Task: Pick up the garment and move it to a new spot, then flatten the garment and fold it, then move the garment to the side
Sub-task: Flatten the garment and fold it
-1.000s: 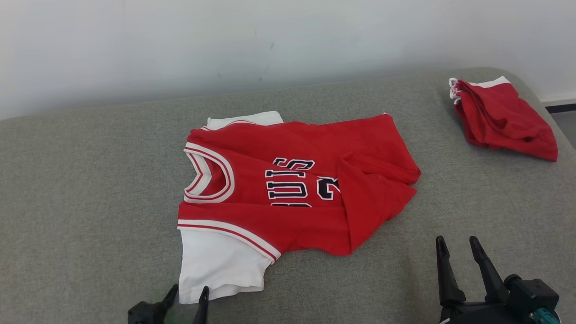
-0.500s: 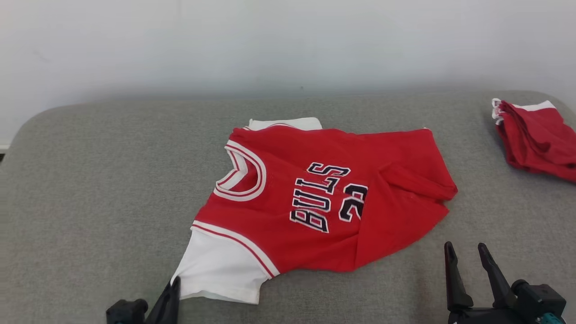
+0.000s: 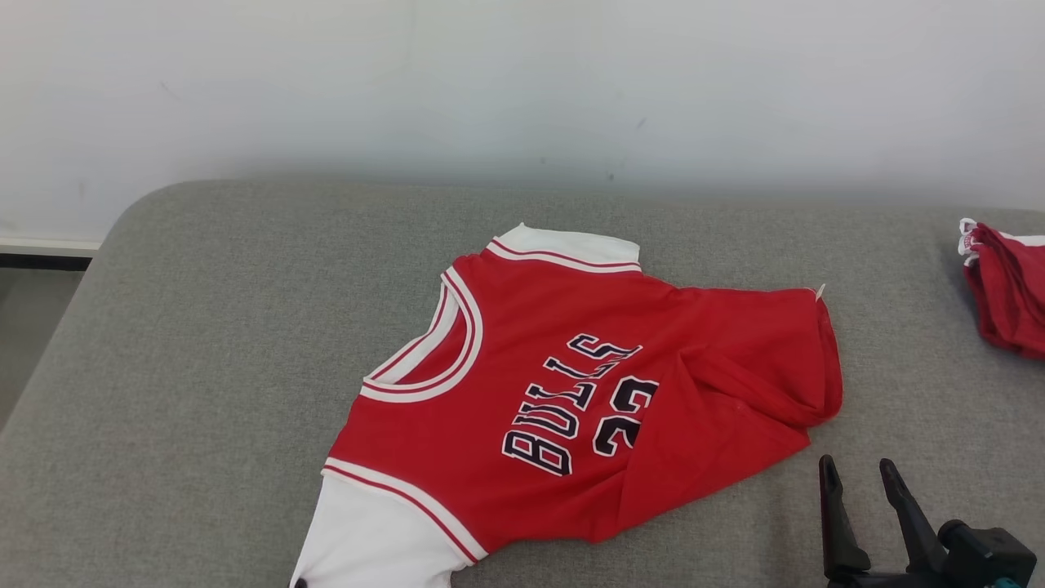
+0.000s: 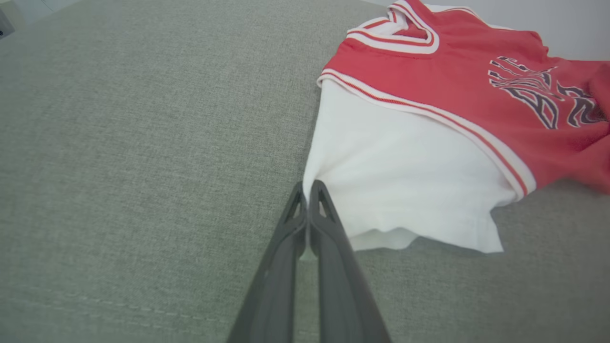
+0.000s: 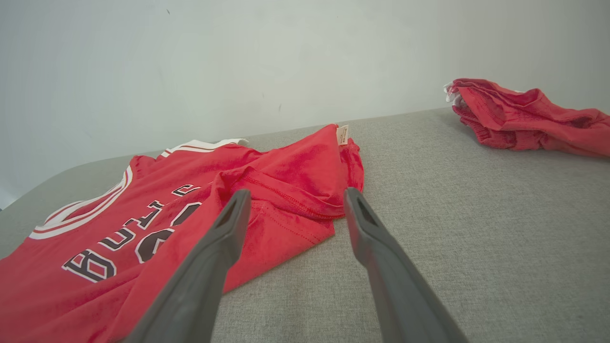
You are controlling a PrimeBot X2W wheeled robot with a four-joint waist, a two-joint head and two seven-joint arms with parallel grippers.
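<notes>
Two dark fingers (image 4: 331, 247) of the left gripper (image 4: 307, 188) were pressed together, pinching the near edge of the white sleeve (image 4: 405, 157) of the jersey (image 3: 571, 351). Jersey lay chest-print up, hem rumpled and folded over, mid-way across the grey cushion (image 3: 204, 327). Right gripper (image 3: 856, 467) stood with fingers apart, empty, just beside that hem. Second red garment (image 3: 1004, 286) sat bundled well off to the right.

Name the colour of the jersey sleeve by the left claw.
The sleeve is plain white; the left wrist view shows it best.
</notes>
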